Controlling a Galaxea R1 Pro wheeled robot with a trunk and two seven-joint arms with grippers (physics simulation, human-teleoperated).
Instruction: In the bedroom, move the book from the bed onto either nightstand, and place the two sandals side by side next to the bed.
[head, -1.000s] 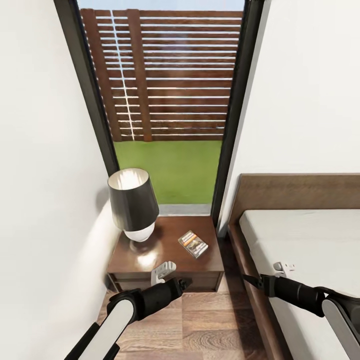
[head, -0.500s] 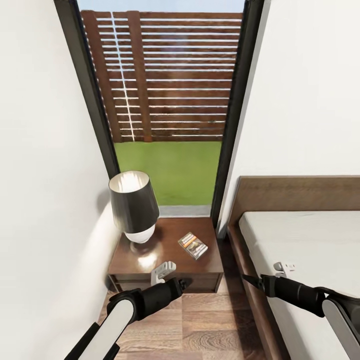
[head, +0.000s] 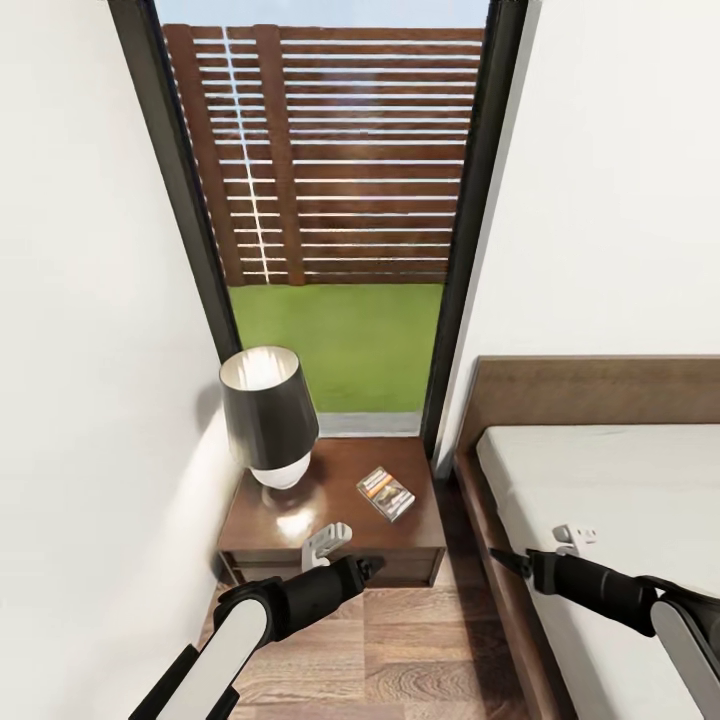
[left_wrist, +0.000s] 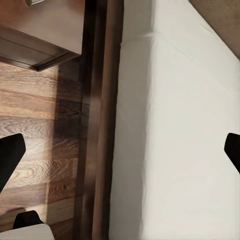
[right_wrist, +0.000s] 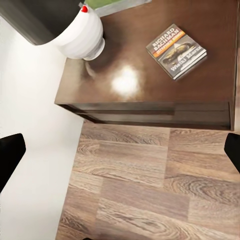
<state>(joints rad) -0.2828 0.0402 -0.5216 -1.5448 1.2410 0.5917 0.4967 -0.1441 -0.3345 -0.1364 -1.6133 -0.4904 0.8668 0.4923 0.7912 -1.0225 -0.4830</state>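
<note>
Little is shifting between the moments: the whole head view is sliding down a touch, so the camera is moving, and the right arm is dropping slightly lower over the bed's near edge while the book is staying put.

The book (head: 386, 493) is lying flat on the nightstand (head: 300, 545), towards its right edge and clear of the front edge, with bare wood all round it. A lamp (head: 266, 415) is occupying the nightstand's left rear corner, well apart from the book. The nightstand is sitting in the corner between the white wall (head: 80, 400) on its left and the dark-framed glass opening (head: 340, 200) behind.

The left gripper (head: 328, 540) is hovering just past the nightstand's front edge, its jaws standing wide apart and holding nothing. The right gripper (head: 572, 535) is hanging over the bed (head: 610, 480) near its left edge, and it too is spread open and empty.

Between the nightstand's right edge and the bed frame, a narrow strip of wood floor (head: 440, 640) is lying open, widening towards the robot.
</note>
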